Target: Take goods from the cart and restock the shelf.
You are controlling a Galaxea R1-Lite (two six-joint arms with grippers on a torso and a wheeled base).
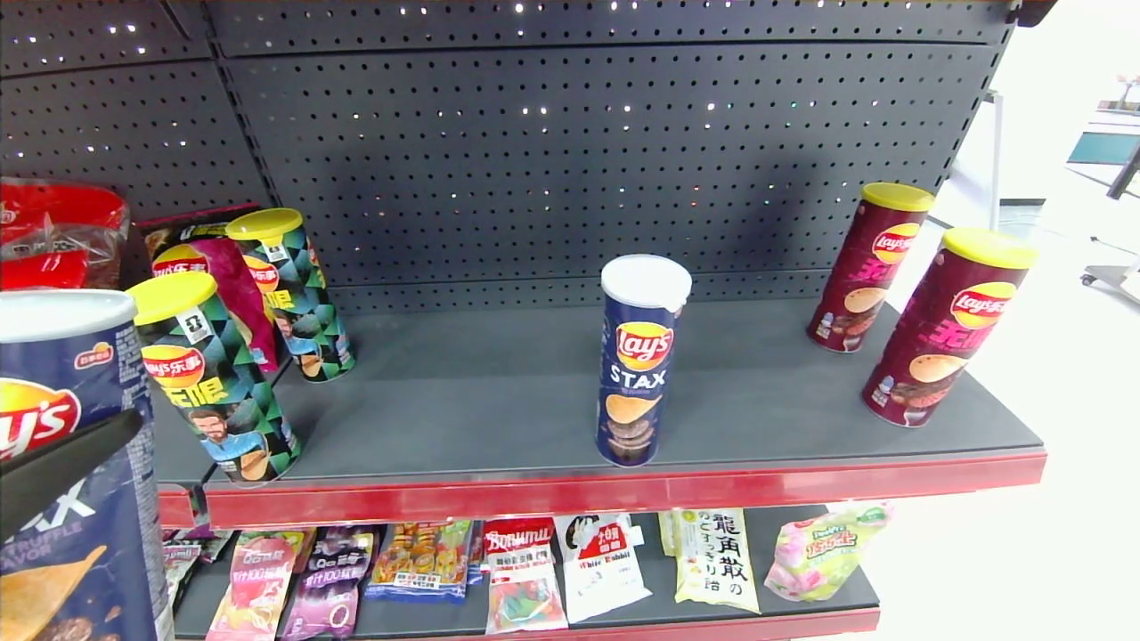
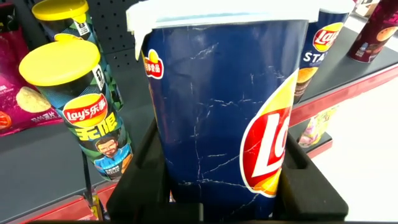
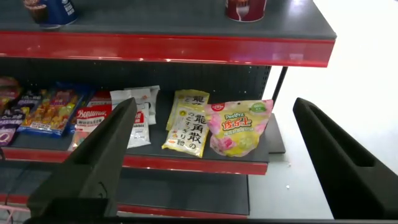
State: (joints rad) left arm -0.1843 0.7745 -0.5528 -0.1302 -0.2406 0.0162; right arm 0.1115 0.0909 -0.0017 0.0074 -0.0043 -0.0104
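Navy chip can [image 2: 217, 112], white lid, red-and-yellow oval logo, closest to us; our left gripper [image 2: 221, 186] pinching it on both sides, in front of upper shelf [image 1: 499, 401], left end. Twin navy can [image 1: 639, 356] upright mid-shelf. Green-patterned cans [image 1: 214, 383] left, maroon cans [image 1: 948, 329] right, all yellow-lidded. Our right gripper [image 3: 214, 106] spread wide, facing candy bags [image 3: 239, 127] on lower shelf [image 3: 186, 163].
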